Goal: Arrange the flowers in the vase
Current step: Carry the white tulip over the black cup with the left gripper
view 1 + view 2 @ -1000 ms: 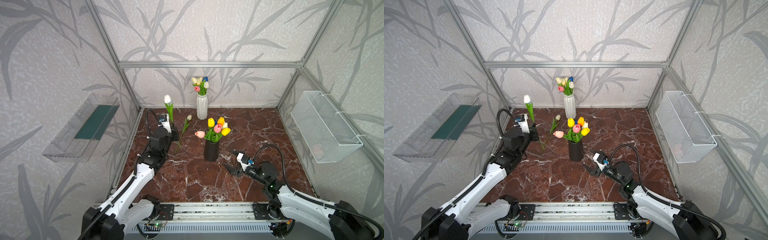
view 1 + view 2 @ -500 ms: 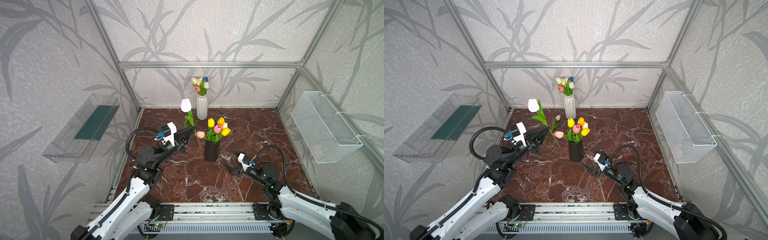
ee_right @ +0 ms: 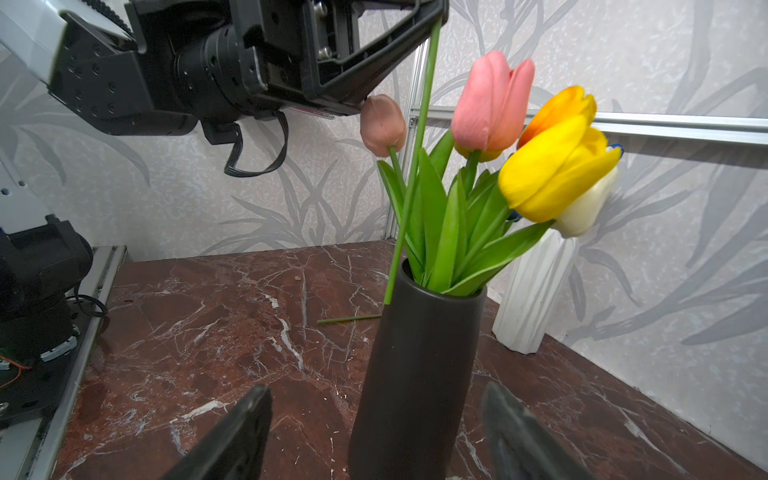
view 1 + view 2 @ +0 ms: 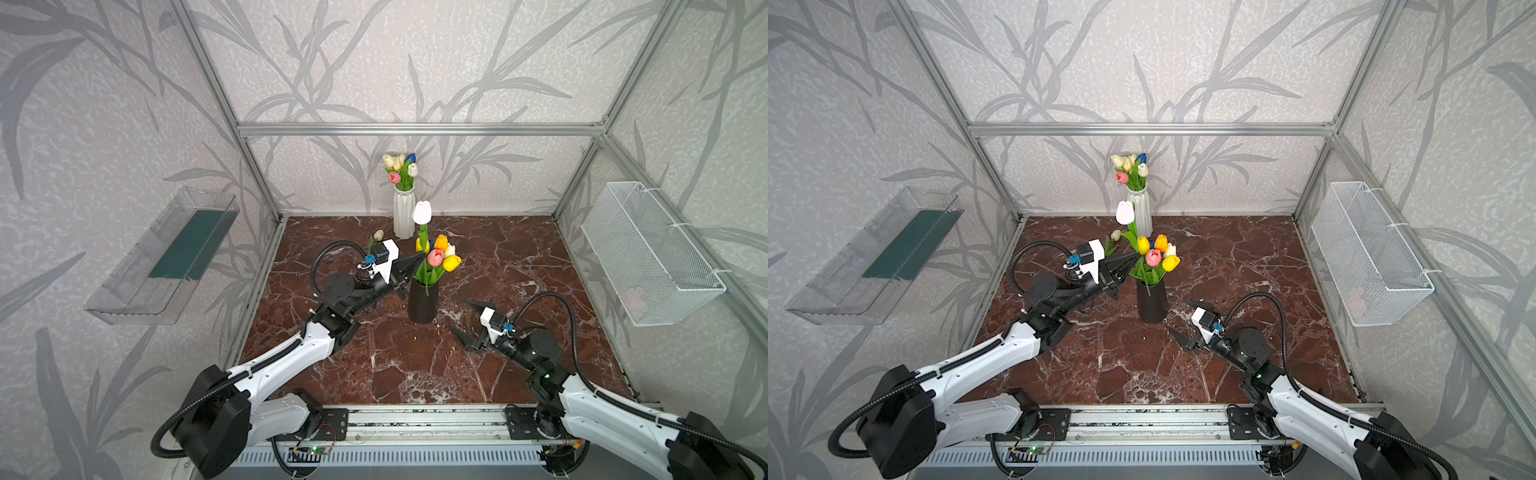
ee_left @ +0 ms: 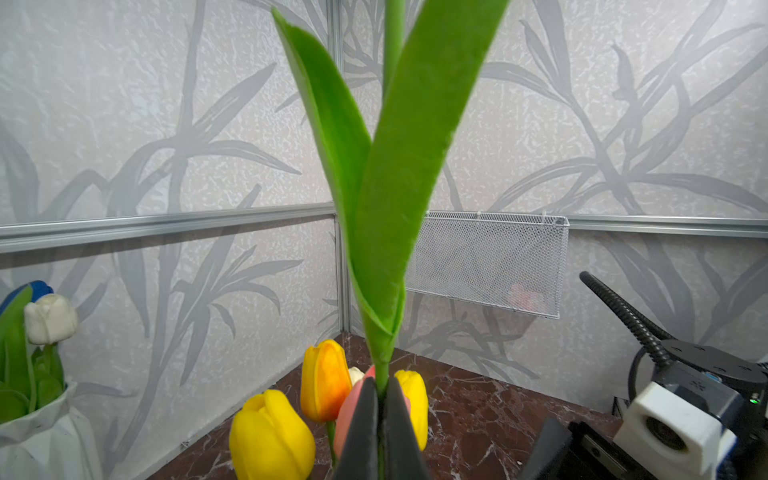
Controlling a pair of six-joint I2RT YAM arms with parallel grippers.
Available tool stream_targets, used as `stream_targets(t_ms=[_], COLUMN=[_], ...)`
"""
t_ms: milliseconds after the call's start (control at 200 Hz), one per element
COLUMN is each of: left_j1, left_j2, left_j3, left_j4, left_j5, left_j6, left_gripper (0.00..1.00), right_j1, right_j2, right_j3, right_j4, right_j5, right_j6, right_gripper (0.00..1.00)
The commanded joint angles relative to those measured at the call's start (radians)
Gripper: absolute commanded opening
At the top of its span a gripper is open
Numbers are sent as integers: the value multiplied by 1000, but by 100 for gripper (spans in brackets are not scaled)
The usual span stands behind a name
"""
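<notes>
Beside black vase point(image 4: 423, 301) rim | step: seating white tulip point(image 4: 422, 212), stem clamped in left jaws, tip seemingly outside rim | right jaws apart, near vase | next: nudge tip over mouth, lower, release

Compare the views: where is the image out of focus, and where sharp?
Left wrist view: the held tulip fills the centre, its leaves slightly soft; the left gripper is blurred. Right wrist view: fingers of the right gripper are out of focus, the black vase sharp. Both top views: evenly lit, sharp.
</notes>
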Motion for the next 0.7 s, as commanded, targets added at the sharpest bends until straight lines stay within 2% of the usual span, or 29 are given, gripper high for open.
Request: stream_targets(t_ms=[0, 335, 695], left_j1=[-3, -3, -3], left_j2=[-7, 4, 57], left_j3=[55, 90, 36], left_j4=[59, -56, -46], left_j5=[-38, -74, -85], left_j6=[36, 107, 105], left_gripper=[0, 0, 0], right_j1=[6, 6, 5], right_j2=[-4, 13, 6], right_j3=[-9, -7, -6], right_j4=[1, 13, 7], right_j5=[16, 9, 11], right_j6=[-4, -3, -4], right_gripper=[80, 80, 80])
